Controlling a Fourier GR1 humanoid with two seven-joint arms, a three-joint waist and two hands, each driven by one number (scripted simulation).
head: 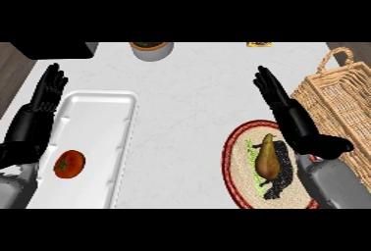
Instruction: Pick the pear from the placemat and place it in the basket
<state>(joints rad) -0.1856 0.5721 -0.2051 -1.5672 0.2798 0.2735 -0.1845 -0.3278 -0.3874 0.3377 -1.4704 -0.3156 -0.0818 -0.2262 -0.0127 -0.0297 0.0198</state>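
At the lower right of the frame the pear (pixel 267 158) lies on the round red-rimmed placemat (pixel 233 162), stem end toward the top of the picture, not yet grasped. The right hand (pixel 286 105) is beside it, wide, fingers straight and pointing up the frame, holding nothing; its palm and wrist run along the pear's right flank, close to it, and whether they touch cannot be told. The fingertips lie well beyond the stem, so the pear sits low against the wrist, not between thumb and fingers.

My judgement is that the main risk comes from this offset: closing from here would catch air, and a sideways correction could nudge the pear so it rolls left off the placemat onto the worktop (pixel 188 88). The wicker basket (pixel 340 103) stands just right of the hand, its wall and handle rising near the forearm, so a low carry might strike the rim.

The left hand (pixel 45 95) rests wide and empty at the left edge, beside a white tray (pixel 101 105) carrying a tomato (pixel 69 164).
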